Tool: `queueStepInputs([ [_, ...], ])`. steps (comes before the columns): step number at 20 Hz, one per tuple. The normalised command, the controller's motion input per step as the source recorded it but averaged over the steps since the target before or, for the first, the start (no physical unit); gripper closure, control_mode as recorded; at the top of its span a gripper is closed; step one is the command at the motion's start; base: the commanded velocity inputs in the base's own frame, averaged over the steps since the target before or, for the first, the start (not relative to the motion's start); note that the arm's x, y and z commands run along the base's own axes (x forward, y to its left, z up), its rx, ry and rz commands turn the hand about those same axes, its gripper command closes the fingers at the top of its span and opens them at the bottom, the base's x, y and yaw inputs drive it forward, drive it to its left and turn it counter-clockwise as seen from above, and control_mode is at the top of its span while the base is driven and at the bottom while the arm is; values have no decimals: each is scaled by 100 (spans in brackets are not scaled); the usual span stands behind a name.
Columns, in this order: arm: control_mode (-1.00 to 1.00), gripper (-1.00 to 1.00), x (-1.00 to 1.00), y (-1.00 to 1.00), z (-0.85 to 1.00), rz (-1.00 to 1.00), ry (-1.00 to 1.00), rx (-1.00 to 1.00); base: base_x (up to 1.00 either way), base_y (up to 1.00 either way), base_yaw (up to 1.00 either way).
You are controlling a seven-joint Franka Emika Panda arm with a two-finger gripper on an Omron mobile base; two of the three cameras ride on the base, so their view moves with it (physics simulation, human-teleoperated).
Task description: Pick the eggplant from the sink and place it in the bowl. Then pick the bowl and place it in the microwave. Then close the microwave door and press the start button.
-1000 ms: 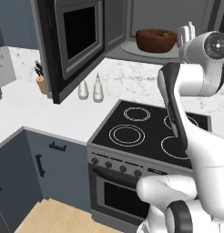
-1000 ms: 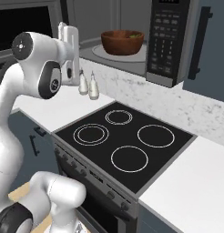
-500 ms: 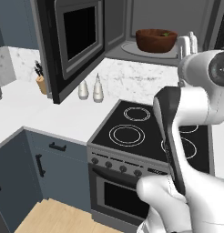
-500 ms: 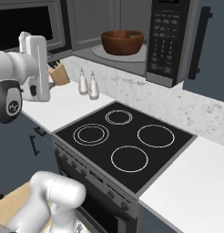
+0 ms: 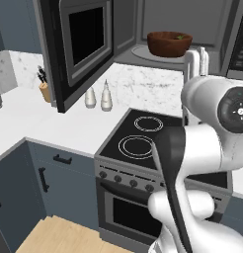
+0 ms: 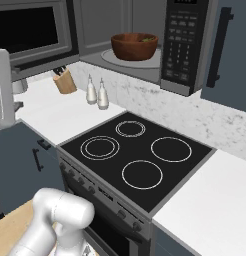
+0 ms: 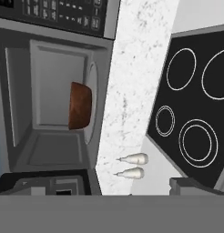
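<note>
Inside the open microwave (image 6: pixel 187 45), the bowl (image 6: pixel 134 46) sits upright on the turntable, mouth toward nine o'clock. The gripper (image 5: pixel 198 58), at the bowl's four o'clock, stands with jaws spread wide, holding nothing.

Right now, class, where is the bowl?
The bowl sits on the turntable inside the open microwave, above the counter, left of its keypad in the right base view.

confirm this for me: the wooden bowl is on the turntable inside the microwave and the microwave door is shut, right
Not quite. The bowl does sit on the turntable inside the microwave, but the microwave door is swung wide open, as the left base view shows.
</note>
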Motion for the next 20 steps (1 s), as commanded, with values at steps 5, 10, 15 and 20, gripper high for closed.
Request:
queueStepInputs([
  [5, -100, -100, -49, 62, 0, -5, -6, 4, 0, 0, 0],
  [10, -100, -100, -33, 66, 0, -6, -3, 1, 0, 0, 0],
  [15, -100, -100, -20, 71, -4, -8, -8, 2, 0, 0, 0],
  [20, -100, -100, -1, 74, -24, -9, -2, 3, 0, 0, 0],
])
